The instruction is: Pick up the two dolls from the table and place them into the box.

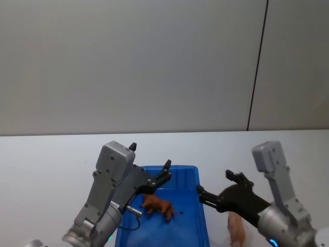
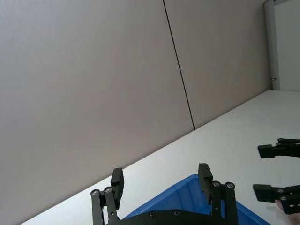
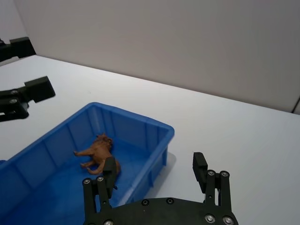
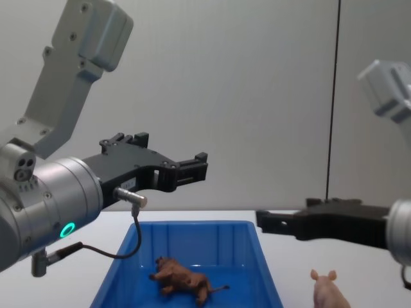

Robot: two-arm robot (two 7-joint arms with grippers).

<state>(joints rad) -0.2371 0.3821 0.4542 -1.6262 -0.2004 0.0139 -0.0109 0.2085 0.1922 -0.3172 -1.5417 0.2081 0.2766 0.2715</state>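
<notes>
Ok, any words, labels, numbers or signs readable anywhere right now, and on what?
None readable: the blue box, lion, pig, white table, left gripper and right gripper show no legible words, numbers or signs.

A plain grey wall (image 1: 128, 62) fills the upper half of the head view, evenly lit. A thin dark vertical seam (image 1: 258, 64) splits it toward the right. Below, the white table (image 1: 46, 159) runs across the lower part, meeting the wall in a straight line.
</notes>
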